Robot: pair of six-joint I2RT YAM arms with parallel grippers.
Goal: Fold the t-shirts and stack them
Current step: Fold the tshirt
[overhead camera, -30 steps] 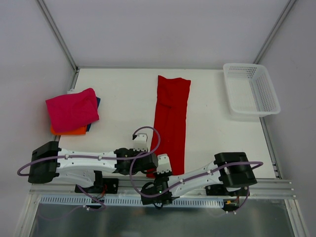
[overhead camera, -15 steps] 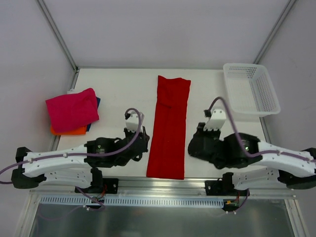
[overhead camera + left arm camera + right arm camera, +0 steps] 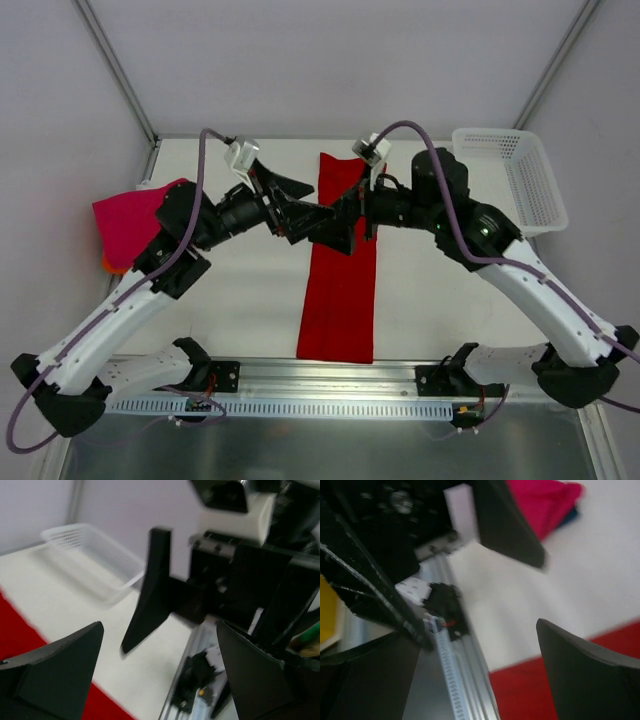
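Over the far half of the red t-shirt [image 3: 338, 300], two tools meet nose to nose.
Left tool [image 3: 300, 215] and right tool [image 3: 342, 222] face each other above the cloth, both spread wide and holding nothing. The red t-shirt lies as a long strip down the middle of the tabletop [image 3: 440, 290]; the folded pink t-shirt [image 3: 122, 228] sits at the left edge, well apart.

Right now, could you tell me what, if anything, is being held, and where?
Nothing: left end effector and right end effector are open, above the red t-shirt.
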